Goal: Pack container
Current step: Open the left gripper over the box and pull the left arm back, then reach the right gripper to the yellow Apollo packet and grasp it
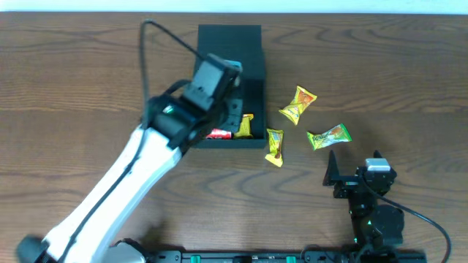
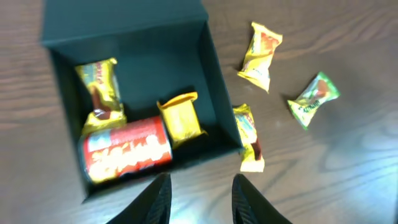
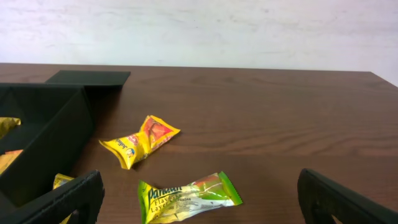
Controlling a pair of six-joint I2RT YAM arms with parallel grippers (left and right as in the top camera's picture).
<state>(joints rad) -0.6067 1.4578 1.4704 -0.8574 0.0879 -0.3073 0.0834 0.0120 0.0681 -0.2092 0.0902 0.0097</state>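
Note:
The container (image 1: pixel 257 88) is a dark square box with its flap lid lying open behind it. Inside the container (image 2: pixel 149 68) lie a red can (image 2: pixel 127 149) and two yellow packets (image 2: pixel 99 87) (image 2: pixel 181 115). My left gripper (image 2: pixel 200 186) hovers high over the box's front edge, jaws apart with nothing between them. Right of the box lie a yellow packet (image 1: pixel 274 147) against its wall, a yellow-orange packet (image 1: pixel 297 104) and a green packet (image 1: pixel 329 136). My right gripper (image 1: pixel 355 166) stands wide open near the table's front, the green packet (image 3: pixel 186 198) just ahead of it.
The left arm (image 1: pixel 131 183) slants from the front left up over the box, hiding its left half in the overhead view. In the right wrist view the box wall (image 3: pixel 56 143) stands at the left. A pale wall (image 3: pixel 199 31) runs behind the table.

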